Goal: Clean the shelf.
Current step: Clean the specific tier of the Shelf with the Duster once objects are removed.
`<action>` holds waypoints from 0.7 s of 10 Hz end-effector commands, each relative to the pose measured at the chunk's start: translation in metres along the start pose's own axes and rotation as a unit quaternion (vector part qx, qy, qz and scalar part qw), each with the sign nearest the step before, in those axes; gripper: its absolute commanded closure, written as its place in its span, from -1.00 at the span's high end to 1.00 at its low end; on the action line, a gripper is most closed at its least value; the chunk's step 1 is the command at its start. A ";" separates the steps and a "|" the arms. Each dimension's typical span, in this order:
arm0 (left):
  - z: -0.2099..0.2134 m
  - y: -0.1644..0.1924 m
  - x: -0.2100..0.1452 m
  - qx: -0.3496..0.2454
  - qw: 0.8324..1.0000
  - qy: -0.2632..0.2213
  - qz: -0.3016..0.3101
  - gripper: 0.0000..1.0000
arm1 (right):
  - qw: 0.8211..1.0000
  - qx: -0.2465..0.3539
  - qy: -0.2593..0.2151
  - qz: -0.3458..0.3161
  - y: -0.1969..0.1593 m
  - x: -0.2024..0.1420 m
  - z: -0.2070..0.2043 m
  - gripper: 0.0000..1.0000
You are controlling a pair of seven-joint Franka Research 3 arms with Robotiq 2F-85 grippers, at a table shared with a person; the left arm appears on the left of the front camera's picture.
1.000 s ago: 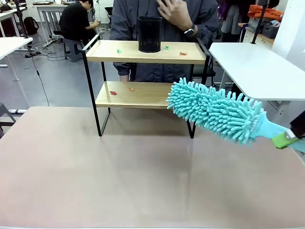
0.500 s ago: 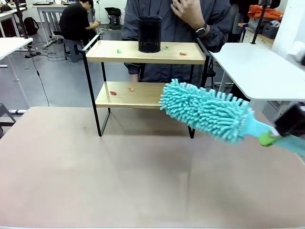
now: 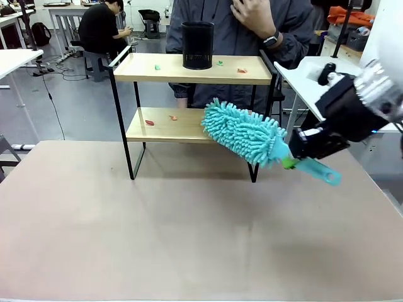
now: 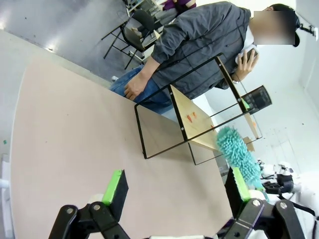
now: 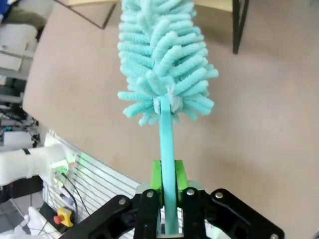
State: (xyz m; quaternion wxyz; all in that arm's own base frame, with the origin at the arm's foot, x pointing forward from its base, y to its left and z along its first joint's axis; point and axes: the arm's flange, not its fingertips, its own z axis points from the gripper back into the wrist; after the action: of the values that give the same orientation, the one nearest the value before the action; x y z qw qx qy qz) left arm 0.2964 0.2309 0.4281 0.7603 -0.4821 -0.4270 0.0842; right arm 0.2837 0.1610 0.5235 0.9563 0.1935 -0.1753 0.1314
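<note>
The shelf (image 3: 189,126), at twelve o'clock on the matt pinkish-tan surface (image 3: 157,233), has two pale wooden boards with a smooth, dull finish on a thin black metal frame. The black pen holder (image 3: 198,45) on its top board looks like fine mesh. The duster (image 3: 242,132) has a fluffy teal chenille cloth head and a smooth plastic handle (image 3: 318,170), pinched between the matt green pads (image 5: 156,174) of the black right end effector (image 3: 289,162).

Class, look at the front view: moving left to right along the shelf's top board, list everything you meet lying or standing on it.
On the shelf: first green scrap → black cylindrical holder → second green scrap → reddish scrap.
</note>
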 end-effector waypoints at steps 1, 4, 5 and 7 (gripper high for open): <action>-0.003 0.000 -0.002 -0.009 1.000 -0.012 -0.010 1.00 | 0.999 -0.019 -0.015 -0.036 0.005 0.025 -0.009 -0.74; -0.003 0.000 -0.002 -0.009 1.000 -0.012 -0.010 1.00 | 0.993 -0.039 -0.071 -0.088 0.006 0.045 -0.025 -0.74; -0.003 0.000 -0.002 -0.009 1.000 -0.012 -0.010 1.00 | 0.991 -0.042 -0.089 -0.091 0.005 0.052 -0.028 -0.74; -0.003 0.000 -0.002 -0.009 1.000 -0.012 -0.010 1.00 | 0.986 -0.040 -0.124 -0.103 0.004 0.060 -0.032 -0.74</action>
State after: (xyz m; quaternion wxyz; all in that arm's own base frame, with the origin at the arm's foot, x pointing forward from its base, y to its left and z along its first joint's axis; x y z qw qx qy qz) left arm 0.2964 0.2311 0.4284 0.7595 -0.4825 -0.4280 0.0848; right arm 0.3409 0.1820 0.5203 0.9487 0.1839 -0.2570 0.0129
